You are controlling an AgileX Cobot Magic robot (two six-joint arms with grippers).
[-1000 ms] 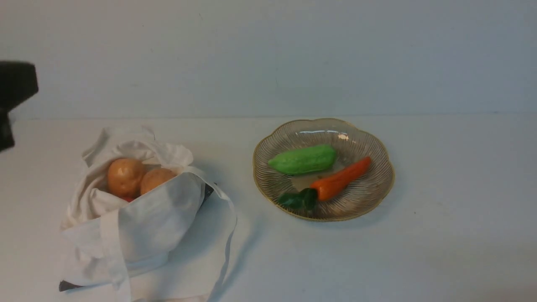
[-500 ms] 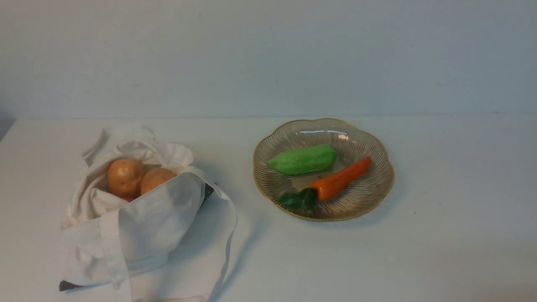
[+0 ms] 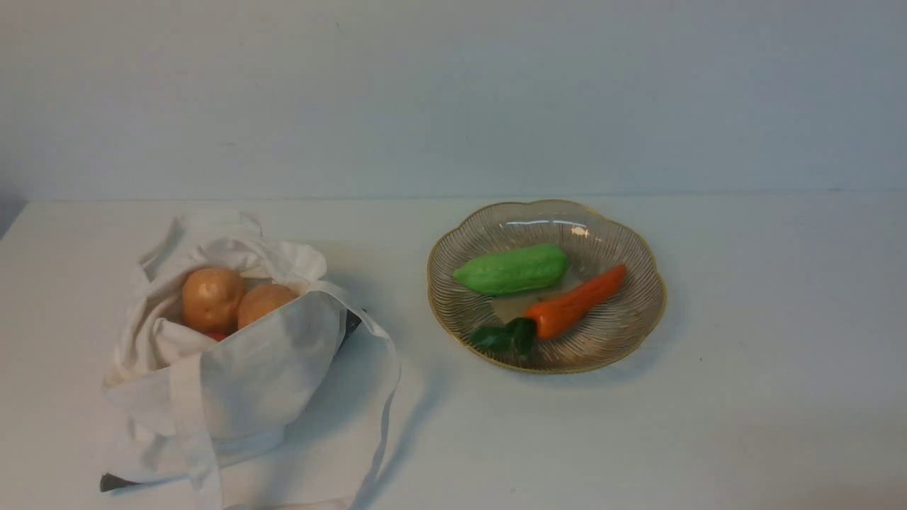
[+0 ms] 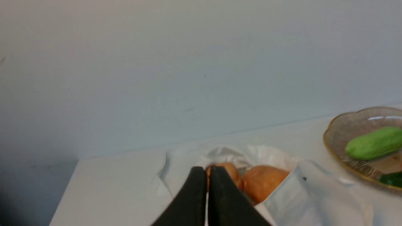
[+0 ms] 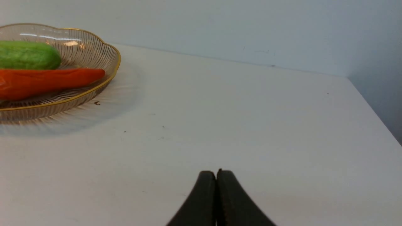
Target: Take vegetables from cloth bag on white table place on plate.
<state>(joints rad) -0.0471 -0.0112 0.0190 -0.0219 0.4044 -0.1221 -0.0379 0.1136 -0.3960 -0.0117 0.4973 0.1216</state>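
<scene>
Nearest, the left end effector [image 4: 208, 171] has its black fingers pressed together with nothing between them, and it hangs on the near side of the bag [image 3: 269, 368]. The right end effector [image 5: 216, 172] is likewise pinched closed and empty, over bare desk [image 3: 744, 397] well apart from the plate [image 3: 638, 333]. Both show only in their own wrist views. On the desk's near left the bag lies slumped with its mouth open upward, one strap [image 3: 386, 397] looping off its right side onto the desk. Inside the mouth a potato [image 3: 211, 297] and a second potato [image 3: 263, 301] sit touching, side by side. The plate stands right of the bag and a little farther back, apart from it. In it the carrot [image 3: 577, 301] lies aslant, leafy end near left and tip far right. Just behind it lies a green cucumber [image 3: 511, 269]. Beyond the desk's far edge rises a plain wall [image 3: 453, 92].
</scene>
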